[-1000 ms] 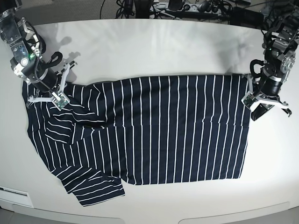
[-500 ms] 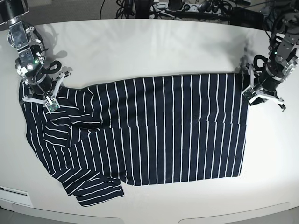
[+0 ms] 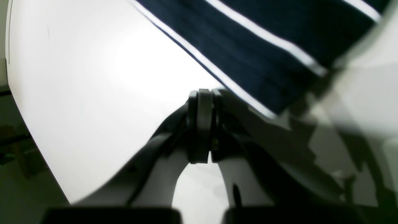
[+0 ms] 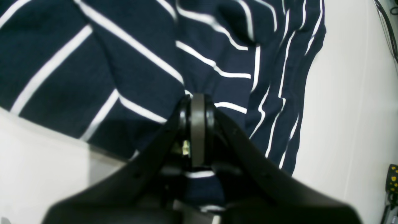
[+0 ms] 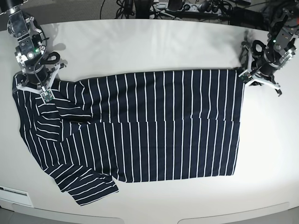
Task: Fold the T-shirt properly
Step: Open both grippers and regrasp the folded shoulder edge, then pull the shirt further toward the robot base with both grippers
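Note:
The T-shirt point(image 5: 154, 126), dark navy with thin white stripes, lies spread across the white table point(image 5: 140, 46). Its body is mostly flat. The sleeve end at the base view's left is rumpled, with one sleeve folded out toward the front edge. My left gripper point(image 5: 245, 75) is shut at the shirt's far right corner. The left wrist view shows its closed fingertips point(image 3: 202, 96) right at the hem of the T-shirt point(image 3: 264, 37). My right gripper point(image 5: 41, 92) is shut on the far left shoulder area. The cloth point(image 4: 124, 62) puckers at its tips point(image 4: 197, 99).
Cables and a power strip point(image 5: 187, 7) lie beyond the table's far edge. A small white label point(image 5: 14, 191) sits at the front left corner. Bare tabletop stretches behind the shirt and to its right.
Both grippers have moved toward the table's far side, dragging the shirt's upper edge with them. The shirt has shifted away and lies flatter and straighter.

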Robot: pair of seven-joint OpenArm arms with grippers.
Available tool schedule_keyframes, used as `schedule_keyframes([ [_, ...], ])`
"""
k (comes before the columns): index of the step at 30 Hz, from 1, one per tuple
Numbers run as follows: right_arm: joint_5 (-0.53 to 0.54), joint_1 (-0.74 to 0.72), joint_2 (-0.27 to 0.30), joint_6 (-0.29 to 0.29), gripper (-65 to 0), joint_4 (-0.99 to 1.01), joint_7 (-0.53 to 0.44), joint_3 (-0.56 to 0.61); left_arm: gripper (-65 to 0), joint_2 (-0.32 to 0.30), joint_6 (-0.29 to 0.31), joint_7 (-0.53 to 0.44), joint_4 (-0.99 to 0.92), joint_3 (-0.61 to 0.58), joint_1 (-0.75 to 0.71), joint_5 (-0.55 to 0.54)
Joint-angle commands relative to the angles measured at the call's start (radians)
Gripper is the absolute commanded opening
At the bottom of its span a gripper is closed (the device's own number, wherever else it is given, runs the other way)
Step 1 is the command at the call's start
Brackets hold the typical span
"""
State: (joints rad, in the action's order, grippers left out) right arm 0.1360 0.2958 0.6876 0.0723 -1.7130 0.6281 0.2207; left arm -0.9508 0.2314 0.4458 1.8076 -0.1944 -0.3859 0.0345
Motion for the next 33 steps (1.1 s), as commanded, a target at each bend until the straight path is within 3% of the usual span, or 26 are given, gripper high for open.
schedule_keyframes([
  [1, 0.038, 0.033, 0.011, 0.041, -65.0, -0.003, 0.073, 0.007, -65.0, -0.019, 0.010, 0.008, 0.023, 0.004, -0.010, 0.002],
  [5, 0.039, 0.058, 0.011, 0.040, -65.0, -0.045, 0.064, 0.007, -65.0, -0.019, -0.091, 0.011, 0.127, 0.038, -0.013, 0.028],
  [8, 0.039, 0.059, 0.011, 0.040, -65.0, -0.066, 0.066, 0.007, -65.0, -0.019, -0.081, 0.005, 0.216, 0.102, 0.007, -0.105],
  [13, 0.039, 0.059, 0.011, 0.040, -65.0, -0.127, 0.066, 0.007, -65.0, -0.010, -0.008, 0.027, 0.181, 0.142, 0.152, -0.286],
  [20, 0.040, 0.053, 0.010, 0.041, -65.0, -0.151, 0.056, 0.007, -65.0, 0.069, 0.173, 0.076, -0.069, 0.111, 0.319, -0.488],
  [26, 0.042, 0.053, 0.010, 0.043, -65.0, -0.151, 0.039, 0.007, -65.0, 0.159, 0.223, 0.084, -0.204, -0.016, 0.399, -0.483],
  [29, 0.042, 0.053, 0.011, 0.043, -65.0, -0.151, 0.040, 0.007, -65.0, 0.198, 0.222, 0.094, -0.220, -0.075, 0.405, -0.421],
  [33, 0.013, 0.053, 0.011, 0.043, -65.0, -0.151, 0.045, 0.007, -65.0, 0.205, 0.222, 0.157, -0.220, -0.127, 0.404, -0.361],
])
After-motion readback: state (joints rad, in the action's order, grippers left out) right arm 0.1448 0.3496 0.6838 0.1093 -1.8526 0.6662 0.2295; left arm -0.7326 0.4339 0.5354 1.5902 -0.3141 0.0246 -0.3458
